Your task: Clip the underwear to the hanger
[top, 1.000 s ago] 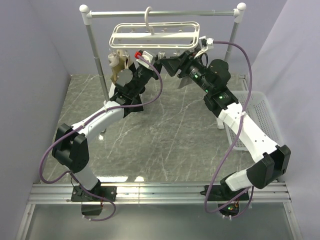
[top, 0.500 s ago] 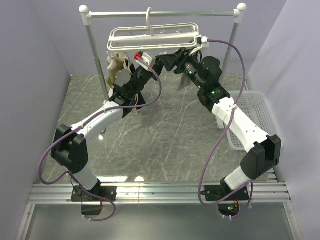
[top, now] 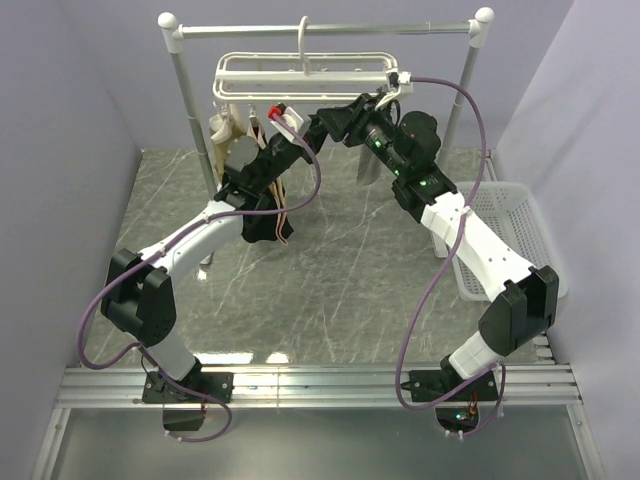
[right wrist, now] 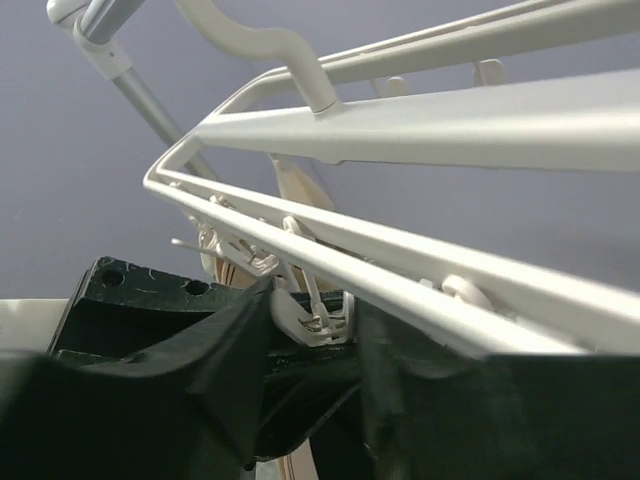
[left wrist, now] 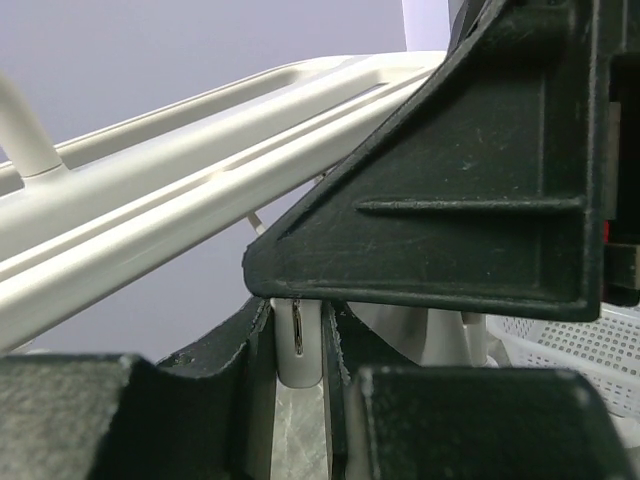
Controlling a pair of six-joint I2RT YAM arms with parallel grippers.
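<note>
Black underwear [top: 268, 228] hangs clenched in left gripper [top: 295, 128], just under hanger [top: 300, 68]; right gripper [top: 328, 120] straddles a clip [right wrist: 315, 312], can't tell if pinched. Clipping step: next needs clip squeezed open, underwear edge fed in

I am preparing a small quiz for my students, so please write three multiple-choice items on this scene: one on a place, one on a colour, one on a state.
1. Where is the basket?
A. at the right side of the table
B. at its left side
C. in its middle

2. What colour is the hanger?
A. red
B. white
C. black

3. How is the hanger?
A. lying flat
B. hanging by its hook from the rail
C. folded up

Key:
1. A, it stands by the right edge.
2. B, its frame is pale white.
3. B, the hook sits over the rail.
</note>
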